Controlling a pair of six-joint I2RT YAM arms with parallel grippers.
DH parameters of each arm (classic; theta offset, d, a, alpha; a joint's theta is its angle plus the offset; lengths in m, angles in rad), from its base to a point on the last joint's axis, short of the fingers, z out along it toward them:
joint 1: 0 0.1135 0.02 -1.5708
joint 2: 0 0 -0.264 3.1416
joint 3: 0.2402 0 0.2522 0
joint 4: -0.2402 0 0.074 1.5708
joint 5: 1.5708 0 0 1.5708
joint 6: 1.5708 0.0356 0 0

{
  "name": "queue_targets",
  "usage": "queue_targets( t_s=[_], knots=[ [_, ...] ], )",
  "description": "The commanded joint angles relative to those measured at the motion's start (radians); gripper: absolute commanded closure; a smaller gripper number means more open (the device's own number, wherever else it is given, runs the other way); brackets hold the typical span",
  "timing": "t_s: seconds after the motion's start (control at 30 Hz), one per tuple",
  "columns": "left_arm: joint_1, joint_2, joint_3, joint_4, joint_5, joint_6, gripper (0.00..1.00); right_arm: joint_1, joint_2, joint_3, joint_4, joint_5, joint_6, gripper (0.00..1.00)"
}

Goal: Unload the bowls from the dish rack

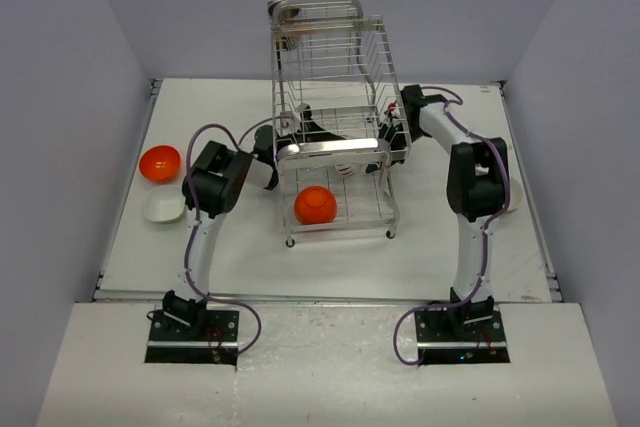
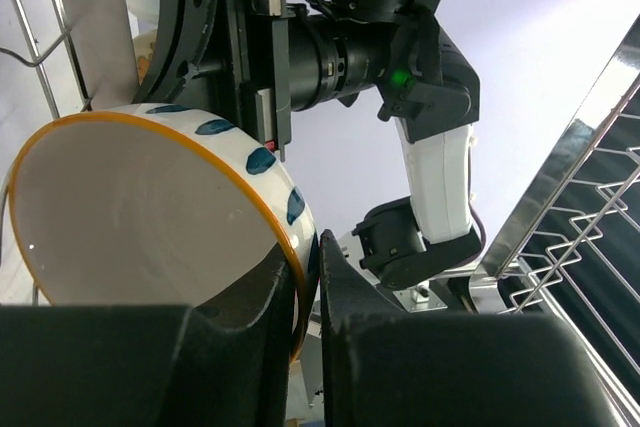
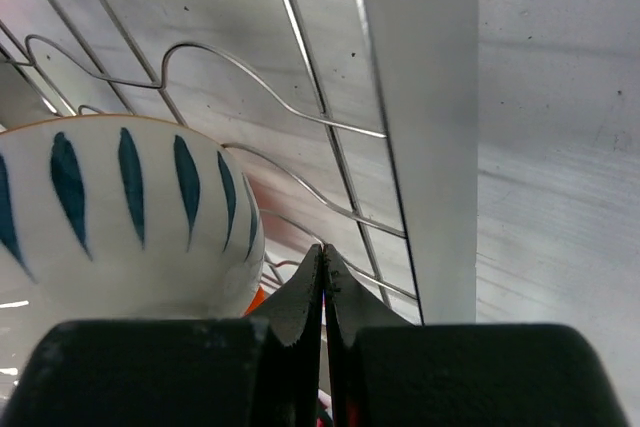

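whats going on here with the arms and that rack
Two arms reach into the dish rack. The left end effector pinches the rim of a blue-dashed bowl there; the right end effector is shut, empty, beside it. One orange bowl sits low in the rack; a second orange bowl and a white bowl lie out on the table.

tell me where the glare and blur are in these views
Top external: soft even light, glare on the dish rack's flat front bar. Left wrist: the left tool is dark and blurred, the blue-marked bowl sharper. Right wrist: the right tool is a soft dark mass, the rack wires crisp.
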Motion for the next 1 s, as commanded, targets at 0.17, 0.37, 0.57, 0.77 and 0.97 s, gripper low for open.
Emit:
queue_targets(
  t_s=[0.17,0.37,0.57,0.77,0.97],
  knots=[
    [0.008,-0.078,0.029,0.104,-0.005,-0.024,1.0,-0.01,-0.154,0.001,-0.002,-0.03,-0.011,1.0],
    [0.02,-0.124,-0.002,0.082,-0.005,-0.004,1.0,-0.01,-0.194,-0.034,0.004,-0.044,-0.011,1.0],
    [0.046,-0.198,-0.014,0.0,0.017,0.047,1.0,-0.01,-0.243,-0.1,0.033,-0.073,-0.005,1.0],
    [0.122,-0.345,-0.039,-0.338,0.093,0.275,1.0,-0.01,-0.286,-0.14,0.049,-0.063,-0.011,1.0],
    [0.227,-0.509,-0.008,-1.075,0.093,0.776,1.0,-0.01,-0.312,-0.18,0.066,-0.063,-0.016,1.0]
  ],
)
